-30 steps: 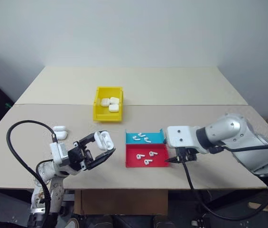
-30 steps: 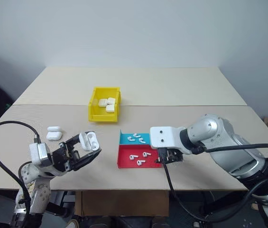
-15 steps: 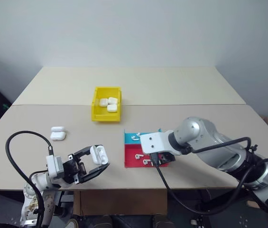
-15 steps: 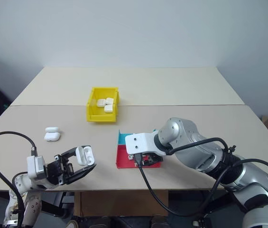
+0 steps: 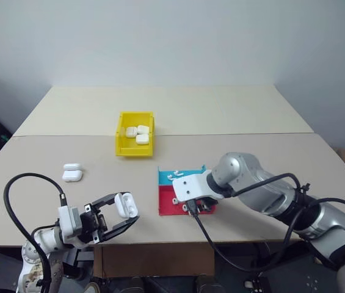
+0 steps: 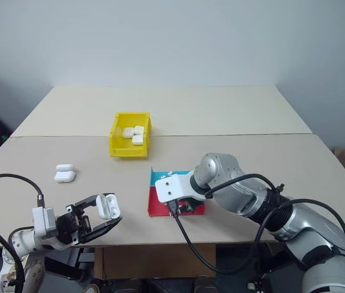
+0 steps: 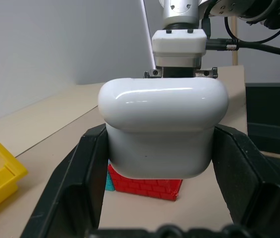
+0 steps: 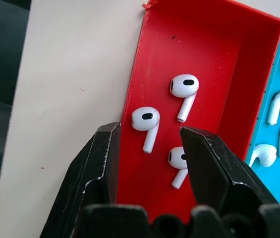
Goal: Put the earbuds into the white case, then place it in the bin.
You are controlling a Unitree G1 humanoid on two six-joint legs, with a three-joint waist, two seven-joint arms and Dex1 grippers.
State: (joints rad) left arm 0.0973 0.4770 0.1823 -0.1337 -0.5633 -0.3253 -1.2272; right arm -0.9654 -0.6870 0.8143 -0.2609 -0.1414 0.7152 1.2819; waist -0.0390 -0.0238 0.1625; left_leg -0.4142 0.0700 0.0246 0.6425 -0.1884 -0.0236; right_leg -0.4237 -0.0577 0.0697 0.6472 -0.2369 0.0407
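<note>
Red tray half (image 8: 199, 59), frame centre, holds three earbuds (image 8: 146, 124); right gripper (image 8: 149, 144), fingers apart, should centre on one stem before closing, while left gripper (image 5: 108, 215) clamps the case (image 5: 125, 204).

Beige table (image 5: 221, 116), flat blue-and-red tray (image 5: 167, 204), two spare white cases (image 5: 71, 174) left

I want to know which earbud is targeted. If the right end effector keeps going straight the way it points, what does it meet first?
Most likely the earbud lying between its open fingers in the red compartment; the exact depth is unclear.
</note>
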